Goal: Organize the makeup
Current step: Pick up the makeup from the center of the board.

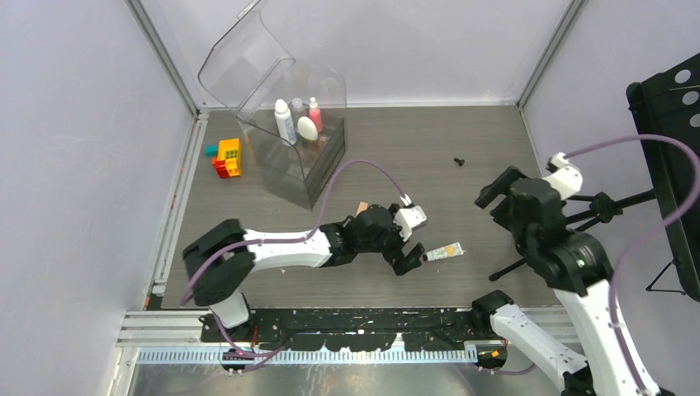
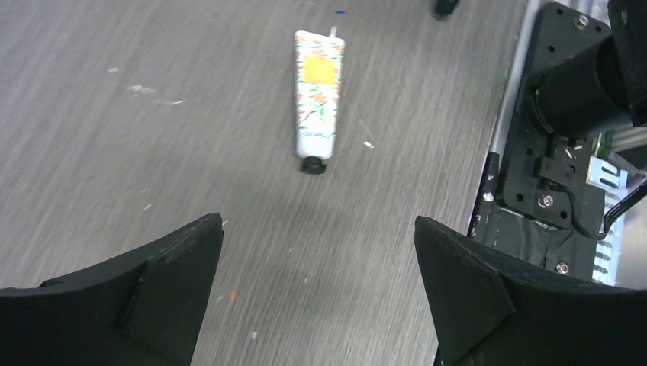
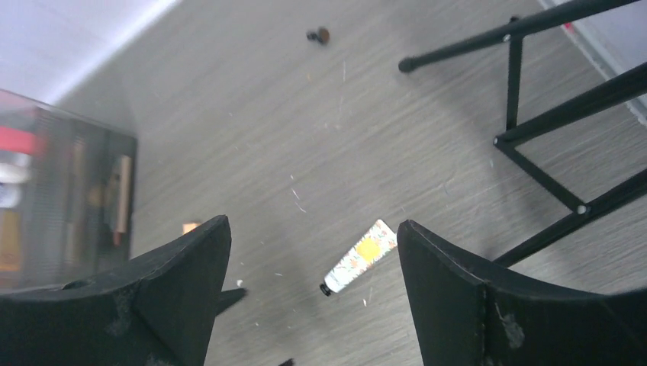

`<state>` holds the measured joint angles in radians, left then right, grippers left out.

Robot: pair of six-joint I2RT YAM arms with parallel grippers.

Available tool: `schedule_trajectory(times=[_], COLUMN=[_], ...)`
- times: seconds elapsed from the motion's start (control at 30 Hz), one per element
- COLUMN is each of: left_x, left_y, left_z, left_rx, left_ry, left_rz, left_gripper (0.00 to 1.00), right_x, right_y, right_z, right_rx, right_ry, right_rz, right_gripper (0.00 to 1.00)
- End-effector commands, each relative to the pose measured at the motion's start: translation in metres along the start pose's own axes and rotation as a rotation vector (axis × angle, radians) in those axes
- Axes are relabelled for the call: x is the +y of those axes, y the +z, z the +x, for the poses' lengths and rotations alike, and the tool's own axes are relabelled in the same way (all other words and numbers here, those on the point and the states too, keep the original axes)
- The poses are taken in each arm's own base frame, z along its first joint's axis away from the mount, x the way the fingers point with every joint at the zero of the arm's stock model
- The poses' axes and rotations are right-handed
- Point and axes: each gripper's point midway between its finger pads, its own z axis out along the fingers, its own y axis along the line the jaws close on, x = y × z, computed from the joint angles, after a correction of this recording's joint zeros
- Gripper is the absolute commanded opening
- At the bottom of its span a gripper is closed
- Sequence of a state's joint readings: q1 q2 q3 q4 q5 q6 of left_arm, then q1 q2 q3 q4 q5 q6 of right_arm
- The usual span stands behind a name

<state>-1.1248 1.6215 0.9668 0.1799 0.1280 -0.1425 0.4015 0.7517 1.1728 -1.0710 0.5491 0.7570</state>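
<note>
Clock bearings read on the overhead view, twelve at the far wall.

Left gripper (image 1: 408, 257): jaws spread wide, nothing between them, low over the table (image 1: 413, 148) near its centre front. In the wrist view the fingers (image 2: 175, 282) frame bare grey surface. The cream tube (image 2: 319, 95) lies flat just ahead of them, black cap nearest the gripper, not touched. Overhead, this tube (image 1: 443, 251) sits at 3 o'clock from the left gripper, just beside it. A peach sponge (image 1: 361, 206) lies at 11 o'clock from the gripper, partly hidden by the wrist.

Right gripper (image 1: 493, 191): jaws spread, empty, raised above the table at 2 o'clock from the tube.

A small black item (image 1: 458, 162), too small to identify, lies at 12 o'clock from the tube, well apart.

The clear plastic case (image 1: 289, 177) stands at 11 o'clock, lid raised. A white bottle (image 1: 284, 120), pink bottle (image 1: 314, 114) and white oval compact (image 1: 307, 128) stand in it. Toy bricks (image 1: 225, 157) lie just beside it at its 9 o'clock
</note>
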Motion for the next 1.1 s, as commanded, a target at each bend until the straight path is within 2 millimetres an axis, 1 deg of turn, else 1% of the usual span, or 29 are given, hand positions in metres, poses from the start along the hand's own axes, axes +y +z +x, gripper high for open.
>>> schedule_trajectory(times=[0.0, 0.03, 0.07, 0.23, 0.33, 0.47, 0.57, 0.67, 0.77, 0.97, 1.0, 1.07], left_x=[-0.035, -0.039, -0.041, -0.050, -0.046, -0.031, -0.017, -0.010, -0.008, -0.004, -0.004, -0.003], left_y=[0.024, 0.030, 0.035, 0.063, 0.076, 0.092, 0.099, 0.105, 0.108, 0.112, 0.113, 0.114], left_z=[-0.041, -0.043, -0.041, -0.019, -0.009, 0.006, 0.010, 0.016, 0.026, 0.036, 0.039, 0.041], left_rx=[-0.201, -0.223, -0.226, -0.162, -0.144, -0.075, -0.052, -0.018, 0.032, 0.054, 0.061, 0.069], left_ry=[0.143, 0.155, 0.160, 0.191, 0.232, 0.267, 0.304, 0.335, 0.337, 0.331, 0.329, 0.326], left_rz=[0.184, 0.208, 0.228, 0.316, 0.312, 0.255, 0.196, 0.170, 0.169, 0.159, 0.160, 0.159], left_gripper=[0.98, 0.98, 0.97, 0.89, 0.88, 0.85, 0.85, 0.85, 0.79, 0.71, 0.67, 0.64], right_x=[-0.018, -0.019, -0.020, -0.025, -0.027, -0.026, -0.026, -0.026, -0.026, -0.027, -0.027, -0.026], right_y=[-0.027, -0.031, -0.033, -0.040, -0.041, -0.043, -0.045, -0.045, -0.045, -0.043, -0.043, -0.042], right_z=[-0.029, -0.031, -0.033, -0.038, -0.037, -0.034, -0.034, -0.033, -0.032, -0.031, -0.030, -0.030], right_rx=[-0.104, -0.113, -0.120, -0.144, -0.141, -0.129, -0.131, -0.126, -0.124, -0.124, -0.124, -0.122], right_ry=[0.033, 0.040, 0.042, 0.041, 0.030, 0.019, 0.023, 0.014, 0.009, 0.003, 0.002, 0.000], right_rz=[0.013, 0.007, 0.004, 0.000, 0.002, -0.015, -0.027, -0.030, -0.030, -0.029, -0.027, -0.029], right_gripper=[0.84, 0.83, 0.83, 0.83, 0.83, 0.83, 0.82, 0.82, 0.82, 0.82, 0.82, 0.82])
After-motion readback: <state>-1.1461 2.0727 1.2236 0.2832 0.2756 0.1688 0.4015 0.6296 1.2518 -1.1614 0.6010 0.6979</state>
